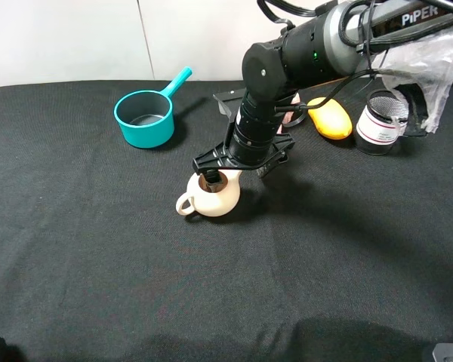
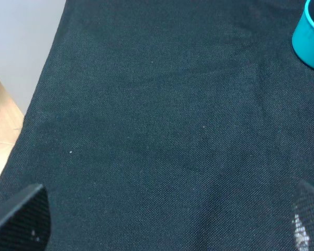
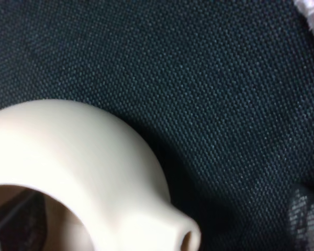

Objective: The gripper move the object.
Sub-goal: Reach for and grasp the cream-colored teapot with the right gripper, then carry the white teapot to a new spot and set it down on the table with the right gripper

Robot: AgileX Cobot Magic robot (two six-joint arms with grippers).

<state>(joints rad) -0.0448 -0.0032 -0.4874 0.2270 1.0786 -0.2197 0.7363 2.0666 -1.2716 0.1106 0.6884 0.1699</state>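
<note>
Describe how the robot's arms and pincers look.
The right arm is thick and black with rounded joints, a silver-grey band, a small green light and white PiPER lettering; black cables loop along it. The right pincer is black, two-fingered, with a wide crossbar. Of the left pincer only dark, mesh-textured fingertips show.

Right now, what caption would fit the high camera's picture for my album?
A robot's open tool poised at a cream teapot on black cloth, teal saucepan behind.
</note>
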